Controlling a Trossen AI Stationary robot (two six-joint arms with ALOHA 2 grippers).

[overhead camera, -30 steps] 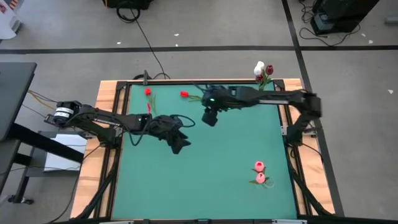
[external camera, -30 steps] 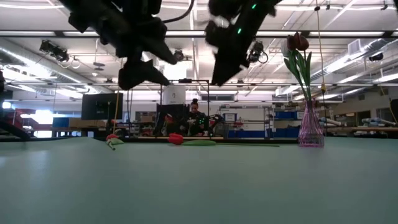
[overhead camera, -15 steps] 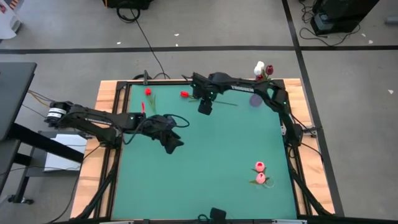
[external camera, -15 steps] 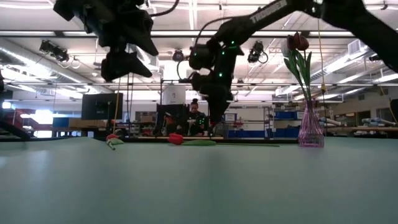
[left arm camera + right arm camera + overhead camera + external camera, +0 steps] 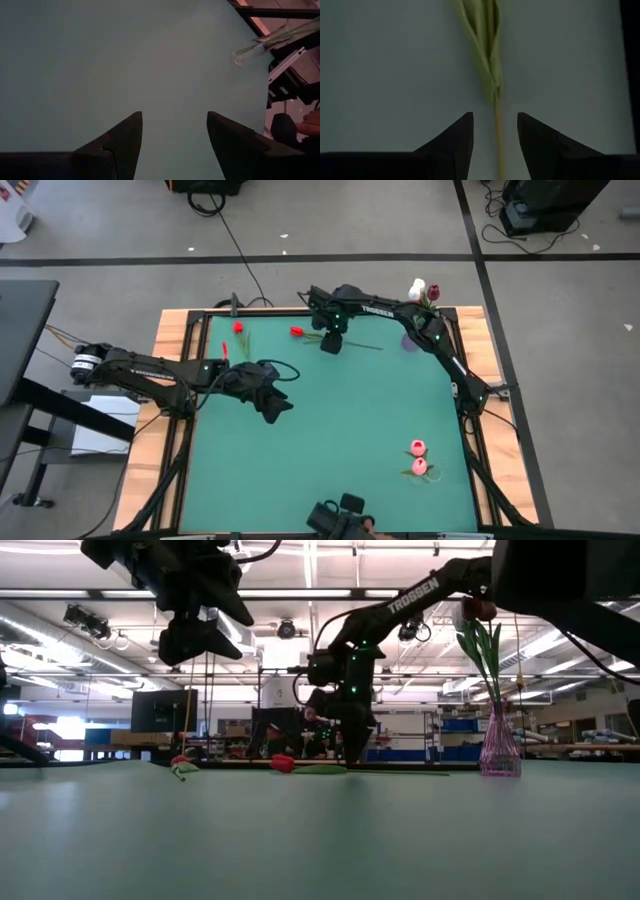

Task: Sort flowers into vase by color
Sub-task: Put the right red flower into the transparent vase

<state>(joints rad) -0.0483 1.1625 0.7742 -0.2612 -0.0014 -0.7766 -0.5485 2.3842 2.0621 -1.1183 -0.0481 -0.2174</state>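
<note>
the right tool [image 5: 331, 345] is down over the red artificial tulip [image 5: 297, 332] lying near the green tabletop's [image 5: 340, 440] far edge, its spread fingers straddling the thin green stem [image 5: 497, 125], which runs lengthwise between them. the left tool [image 5: 270, 408], also spread, hangs farther off.

Two dark arms are showing black cables, white TROSSEN lettering along the right arm [image 5: 400, 317], green lights glowing, tapered black fingers [image 5: 451, 142].
</note>
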